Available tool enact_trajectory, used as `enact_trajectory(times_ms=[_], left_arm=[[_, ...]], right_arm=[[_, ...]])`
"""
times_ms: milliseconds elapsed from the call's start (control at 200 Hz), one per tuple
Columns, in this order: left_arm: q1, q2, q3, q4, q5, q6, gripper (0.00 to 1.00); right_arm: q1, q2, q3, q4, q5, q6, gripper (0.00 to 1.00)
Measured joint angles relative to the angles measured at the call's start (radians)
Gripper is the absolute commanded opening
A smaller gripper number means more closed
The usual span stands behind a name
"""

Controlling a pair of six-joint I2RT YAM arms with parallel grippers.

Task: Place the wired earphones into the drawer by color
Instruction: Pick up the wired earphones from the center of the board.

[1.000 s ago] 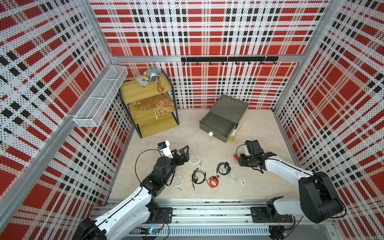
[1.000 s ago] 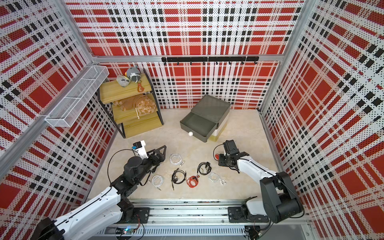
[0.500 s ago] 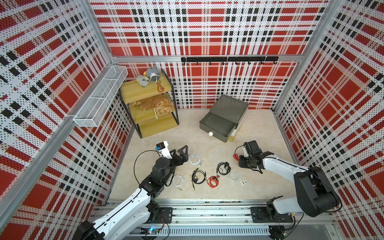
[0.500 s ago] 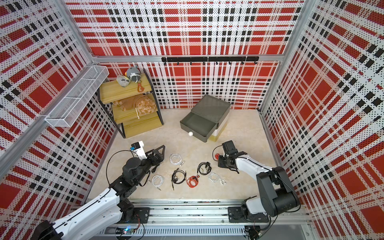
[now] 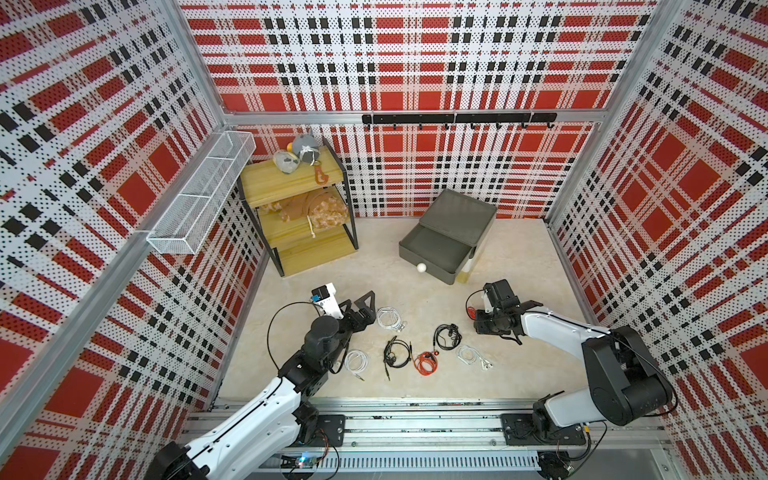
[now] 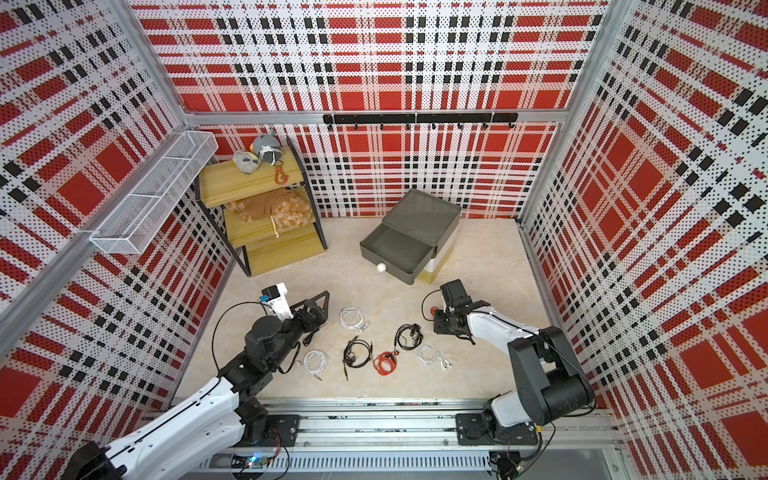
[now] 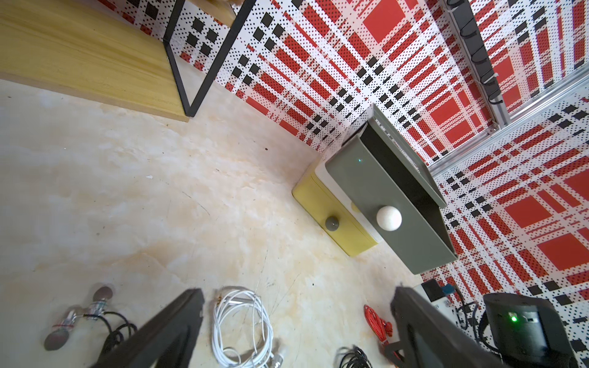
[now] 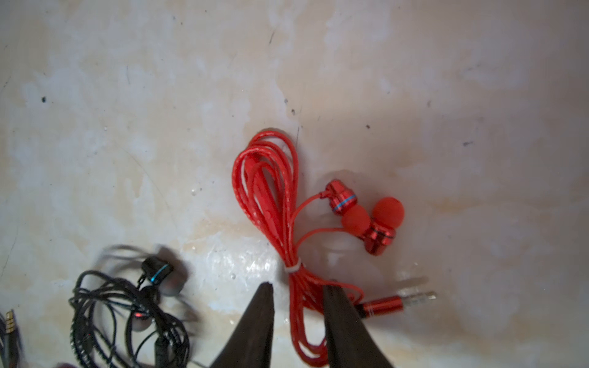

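We are counting eight bundles of earphones, all lying on the desk [image 5: 374,270] between the two arms: three white, three black, two red. White A [image 5: 390,318] is lying just ahead of the left pincer [image 7: 296,294], white B [image 5: 356,359] beside the left arm, and white C [image 5: 471,355] nearer the right arm. Black A [image 5: 446,336] and black B [image 5: 397,353] are lying in the middle, with red A [image 5: 426,362] between them and touching black B. Black C [image 7: 108,325] is showing clearly only in the left wrist view; in both top views the left arm is covering most of it.

Red B [image 8: 271,197] is lying under the right pincer [image 8: 296,286]. Its fingers are standing narrowly apart astride the tied cable, and a slit of desk is showing beside one finger [image 8: 264,306], so nothing is being pinched. The left pincer is gaping wide and carrying nothing.

We are counting one cabinet [image 5: 457,216] of three drawers, standing at the back, well apart from every bundle. The grey drawer [image 5: 434,249] is pulled out and is overhanging the shut white drawer [image 7: 330,182] and yellow drawer [image 7: 314,204].

Around the scene we are noting one shelf rack [image 5: 299,245] carrying soft toys [image 5: 305,145], one wire basket [image 5: 199,199] on the side wall and one hook rail [image 5: 457,118] on the back wall.
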Motion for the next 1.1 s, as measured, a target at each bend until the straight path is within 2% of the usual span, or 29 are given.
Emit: enact_trajectory(times_ms=[160, 266, 546, 1102], left_arm=[[0.0, 0.0, 0.0, 0.0, 0.0, -0.006, 0.99], [0.0, 0.0, 0.0, 0.0, 0.0, -0.007, 0.99], [-0.002, -0.019, -0.013, 0.001, 0.0, -0.006, 0.99], [-0.016, -0.091, -0.056, 0.05, 0.058, 0.032, 0.99]], right_arm=[[0.003, 0.012, 0.005, 0.0, 0.028, -0.008, 0.08], [0.003, 0.013, 0.007, -0.002, 0.039, -0.011, 0.03], [0.004, -0.05, 0.006, -0.045, 0.051, -0.016, 0.02], [0.004, -0.455, 0.063, -0.1, 0.064, -0.135, 0.04]])
